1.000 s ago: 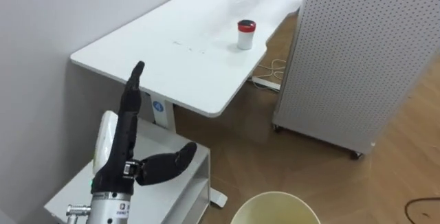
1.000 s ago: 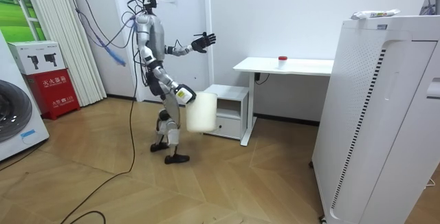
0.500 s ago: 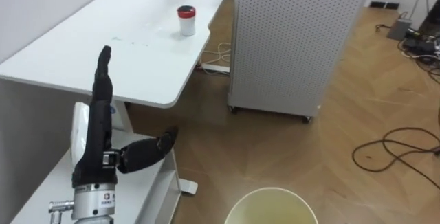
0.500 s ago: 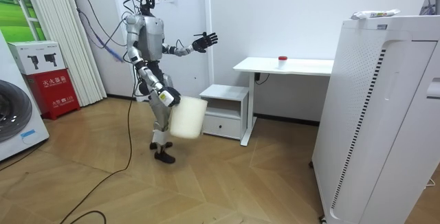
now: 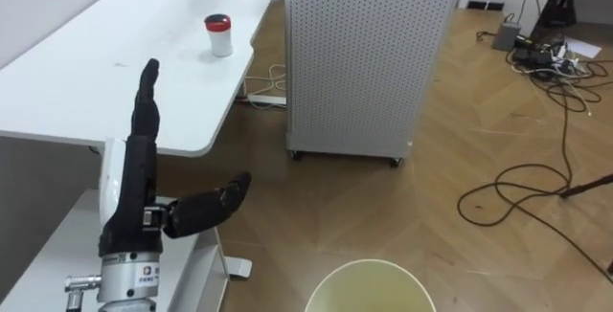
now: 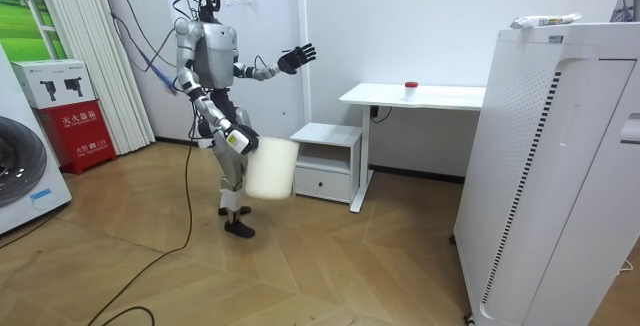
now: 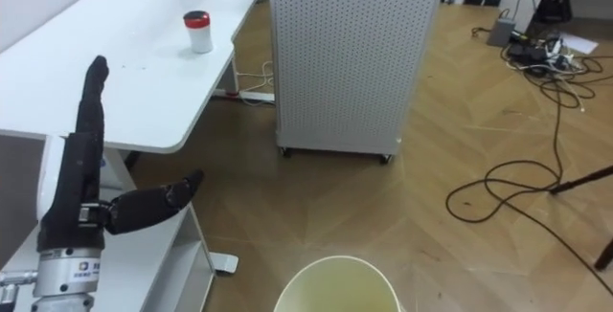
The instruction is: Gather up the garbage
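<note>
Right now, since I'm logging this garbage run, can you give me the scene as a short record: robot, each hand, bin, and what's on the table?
robot: stands on the wood floor beside the small white cabinet, short of the table
left hand: raised, fingers straight, holding nothing
right hand: low, at the bin
bin: pale, open-topped, carried at the robot's front
garbage: red-lidded white cup, upright on the white table, untouched
nearby: perforated white unit; floor cables
</note>
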Robot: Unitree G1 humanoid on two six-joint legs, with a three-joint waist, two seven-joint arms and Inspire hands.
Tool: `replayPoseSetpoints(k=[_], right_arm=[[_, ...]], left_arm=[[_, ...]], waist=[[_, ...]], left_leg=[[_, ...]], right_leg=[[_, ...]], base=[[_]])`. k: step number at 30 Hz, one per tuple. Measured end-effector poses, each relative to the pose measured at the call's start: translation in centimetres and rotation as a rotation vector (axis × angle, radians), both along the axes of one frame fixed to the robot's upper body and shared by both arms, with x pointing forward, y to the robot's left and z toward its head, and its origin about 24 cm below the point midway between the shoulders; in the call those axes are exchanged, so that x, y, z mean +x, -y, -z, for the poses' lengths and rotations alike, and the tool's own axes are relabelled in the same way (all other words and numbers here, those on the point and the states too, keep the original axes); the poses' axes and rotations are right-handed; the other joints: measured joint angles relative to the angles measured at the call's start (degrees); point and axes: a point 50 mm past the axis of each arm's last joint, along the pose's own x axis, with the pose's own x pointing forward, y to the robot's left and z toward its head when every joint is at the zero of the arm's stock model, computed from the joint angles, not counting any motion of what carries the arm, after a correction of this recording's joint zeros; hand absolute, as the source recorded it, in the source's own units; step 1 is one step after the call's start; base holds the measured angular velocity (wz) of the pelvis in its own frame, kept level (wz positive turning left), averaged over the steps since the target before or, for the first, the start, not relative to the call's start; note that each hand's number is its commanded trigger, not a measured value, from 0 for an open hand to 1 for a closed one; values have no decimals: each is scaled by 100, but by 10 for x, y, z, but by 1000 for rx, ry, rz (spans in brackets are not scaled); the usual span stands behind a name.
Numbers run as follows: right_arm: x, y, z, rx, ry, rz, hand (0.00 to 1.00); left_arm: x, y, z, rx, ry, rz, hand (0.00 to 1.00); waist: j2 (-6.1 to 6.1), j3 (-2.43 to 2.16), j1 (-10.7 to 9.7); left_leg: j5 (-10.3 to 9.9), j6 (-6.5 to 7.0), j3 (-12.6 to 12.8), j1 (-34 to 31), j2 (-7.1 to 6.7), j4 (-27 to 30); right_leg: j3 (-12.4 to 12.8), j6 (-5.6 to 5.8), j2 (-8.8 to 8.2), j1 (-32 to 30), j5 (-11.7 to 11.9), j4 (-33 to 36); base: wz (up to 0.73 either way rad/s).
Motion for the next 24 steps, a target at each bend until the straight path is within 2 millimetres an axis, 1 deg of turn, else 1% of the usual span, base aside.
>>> replayPoseSetpoints(k=[4, 5, 8, 12, 15, 16, 17, 18, 19, 20, 21, 22, 23, 24], right_arm=[[2, 0, -3, -1, 15, -6, 100], [3, 0, -3, -1, 16, -7, 100], [2, 0, -3, -1, 15, -6, 100], [0, 1, -1, 2, 4, 2, 100], [0, 1, -1, 3, 3, 0, 100], [0, 0, -1, 4, 1, -1, 100], [0, 0, -1, 4, 0, -1, 100], [0, 0, -1, 4, -1, 0, 100], [-1, 0, 0, 5, -6, 0, 100], [-2, 1, 0, 3, -11, 2, 100], [-2, 1, 0, 0, -14, -1, 100], [-3, 1, 1, -7, -17, -8, 100], [-4, 1, 1, -5, -21, -3, 100], [-3, 2, 1, -2, -20, 3, 100]], left_arm=[[0, 0, 0, -16, -2, 1, 0], [0, 0, -1, -16, 0, 2, 0], [0, 0, 0, -15, 0, 3, 0], [0, 1, 0, -15, 1, -1, 0], [-2, -1, 2, -16, -3, -12, 0], [-3, -2, 4, -16, -11, -15, 0], [-4, -2, 5, -15, -16, -17, 0], [-4, -2, 5, -15, -19, -18, 0], [-5, -4, 7, -18, -29, -24, 0], [-6, -4, 9, -28, -35, -26, 0], [-6, -4, 9, -31, -38, -26, 0], [-6, -3, 10, -32, -42, -23, 0], [-6, -3, 10, -36, -44, -20, 0], [-6, -2, 10, -37, -41, -20, 0]], waist=[[2, 2, 25], [2, 2, 22], [4, 3, -14], [4, 4, -6], [11, 13, 43], [1, 19, 53], [-23, 38, 73], [-40, 48, 75], [-65, 60, 88], [-65, 68, 106], [-54, 72, 118], [-41, 114, 151], [-47, 123, 163], [-51, 125, 166]], left_leg=[[9, -15, -33, 3, 1, -14], [10, -17, -112, -2, -4, -40], [12, -19, -201, -39, -3, -49], [19, -31, -203, -52, 21, -36], [20, -34, -200, -65, 30, 51], [19, -34, -200, -128, 34, 240], [19, -34, -197, -207, 35, 507], [18, -36, -196, -260, 35, 677], [18, -36, -203, -369, 49, 1068], [21, -42, -209, -560, 122, 1640], [49, -85, -230, -704, 156, 2008], [216, -192, -343, -1078, 267, 2780], [197, -139, -502, -1432, 296, 3029], [191, -128, -528, -1622, 302, 2999]], right_leg=[[18, -31, 30, -2, 26, -37], [16, -37, 37, -12, 36, -48], [-34, -38, 34, -13, 47, -77], [-92, -45, 42, 33, 63, -140], [-53, -62, 46, 14, 38, -46], [-55, -65, 29, 14, 10, -8], [-51, -74, -12, -20, -53, 67], [-44, -81, -32, -34, -103, 109], [16, -105, -84, -21, -240, 240], [77, -161, -83, 6, -356, 367], [114, -173, -58, 62, -393, 400], [189, -210, -2, 173, -446, 423], [209, -231, 3, 220, -503, 455], [209, -236, 8, 229, -520, 455]], base=[[-3], [0], [8], [7], [-5], [-10], [-9], [-8], [-9], [-9], [-6], [0], [6], [4]])
